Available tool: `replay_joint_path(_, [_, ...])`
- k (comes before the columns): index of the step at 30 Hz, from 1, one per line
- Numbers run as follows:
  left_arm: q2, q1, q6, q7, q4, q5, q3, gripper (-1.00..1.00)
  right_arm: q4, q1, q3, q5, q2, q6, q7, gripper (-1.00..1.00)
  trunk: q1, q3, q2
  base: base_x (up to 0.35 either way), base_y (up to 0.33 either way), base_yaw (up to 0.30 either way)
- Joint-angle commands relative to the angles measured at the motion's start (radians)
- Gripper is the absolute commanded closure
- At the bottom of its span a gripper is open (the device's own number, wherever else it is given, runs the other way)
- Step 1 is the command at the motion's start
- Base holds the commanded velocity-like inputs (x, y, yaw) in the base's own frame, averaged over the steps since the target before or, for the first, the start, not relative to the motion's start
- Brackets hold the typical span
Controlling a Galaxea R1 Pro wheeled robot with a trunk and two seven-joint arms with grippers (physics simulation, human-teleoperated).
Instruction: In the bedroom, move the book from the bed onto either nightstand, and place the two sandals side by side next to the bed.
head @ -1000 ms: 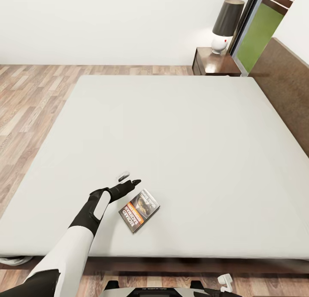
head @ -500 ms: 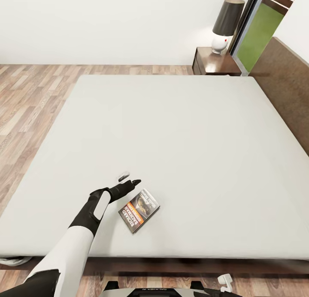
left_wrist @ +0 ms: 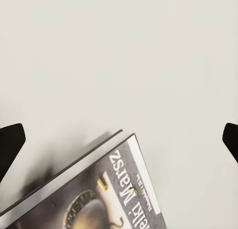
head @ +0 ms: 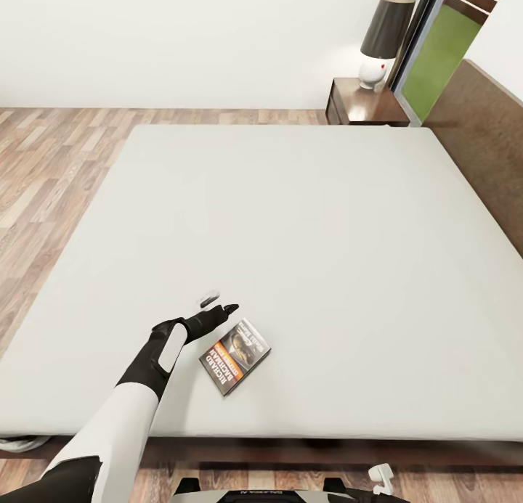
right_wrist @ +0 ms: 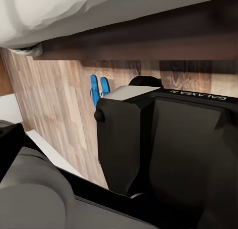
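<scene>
Left tool (head: 216, 306) is being held wide open above the bed's mattress (head: 305, 227), one dark fingertip (head: 231, 309) pointing just beside the book's far corner and the other fingertip (head: 209, 297) apart from it. Whether the right tool is wide or narrow cannot be told. Largest to smallest: the bed is being seen with its brown headboard (head: 483, 136) at the right; the nightstand (head: 363, 104) is being occupied by a dark-shaded lamp (head: 383, 38); the book (head: 235, 355) is lying flat near the mattress's near edge, untouched; two blue sandals (right_wrist: 98, 87) are lying side by side on the wood floor (right_wrist: 59, 105) by the bed frame.
</scene>
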Motion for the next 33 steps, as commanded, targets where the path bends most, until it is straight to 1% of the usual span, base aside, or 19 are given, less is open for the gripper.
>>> replay_joint_path(1, [-0.001, 0.0, 0.009, -0.003, -0.001, 0.004, 0.006, -1.0, 0.0, 0.0, 0.005, -0.011, -0.001, 0.009, 0.0, -1.0, 0.0, -0.001, 0.0, 0.0, 0.0, 0.0])
replay_joint_path(25, [-0.001, -0.001, 0.009, -0.003, -0.001, 0.004, 0.006, -1.0, 0.0, 0.0, 0.005, -0.011, -0.001, 0.009, 0.0, -1.0, 0.0, -0.001, 0.0, 0.001, -0.024, 0.0])
replay_joint_path(33, [-0.003, -0.001, 0.009, -0.003, -0.001, 0.004, 0.005, -1.0, 0.0, 0.0, 0.005, -0.011, -0.001, 0.009, 0.0, -1.0, 0.0, -0.001, 0.0, 0.027, -0.105, 0.0])
